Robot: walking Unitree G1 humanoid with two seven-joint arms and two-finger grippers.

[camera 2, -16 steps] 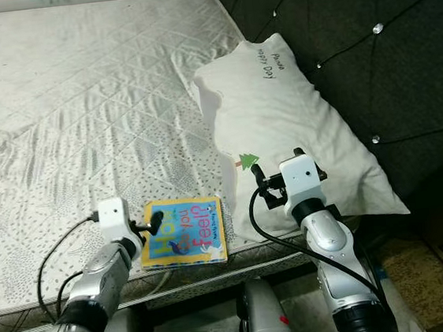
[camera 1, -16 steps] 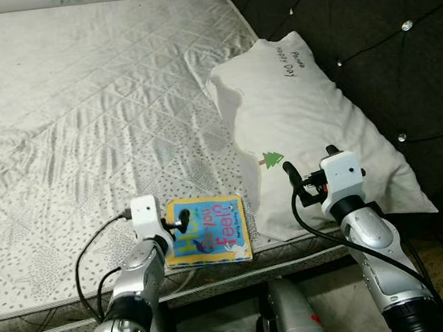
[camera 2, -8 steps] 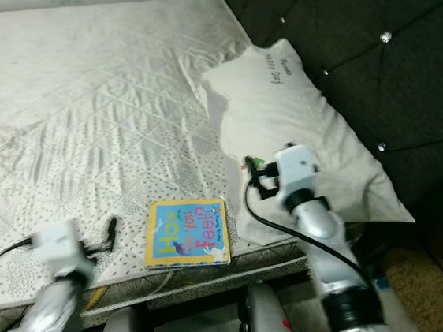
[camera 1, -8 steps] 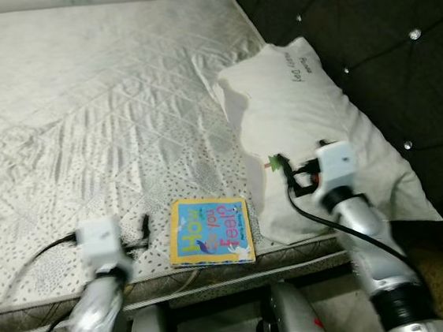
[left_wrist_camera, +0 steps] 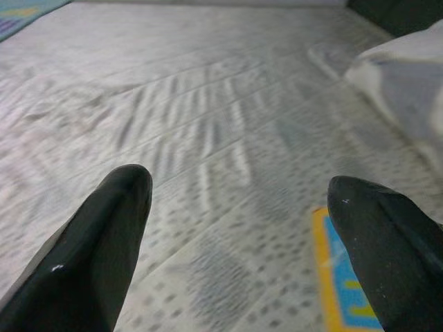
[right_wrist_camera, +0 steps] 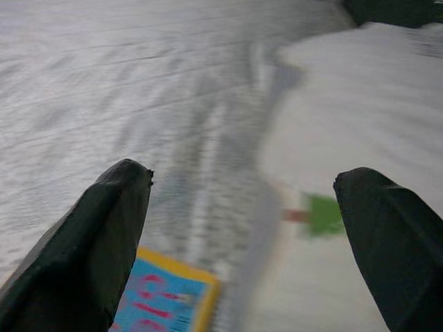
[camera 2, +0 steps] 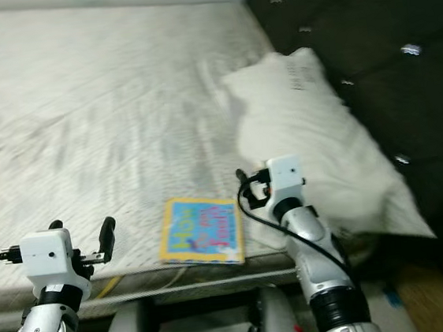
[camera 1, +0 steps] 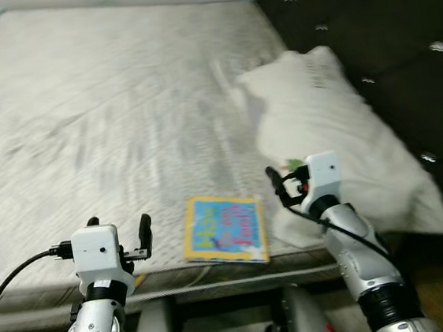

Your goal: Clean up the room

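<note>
Book (camera 1: 224, 228) lies flat at the bed's (camera 1: 104, 107) near edge, just left of the pillow (camera 1: 337, 138). Left gripper (camera 1: 118, 234) has withdrawn to its left, fingers apart; right gripper (camera 1: 275, 184) hovers spread beside the pillow. Book remains ungrasped.

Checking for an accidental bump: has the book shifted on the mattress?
No. The book lies at the mattress front edge beside the pillow; the camera moved.
</note>
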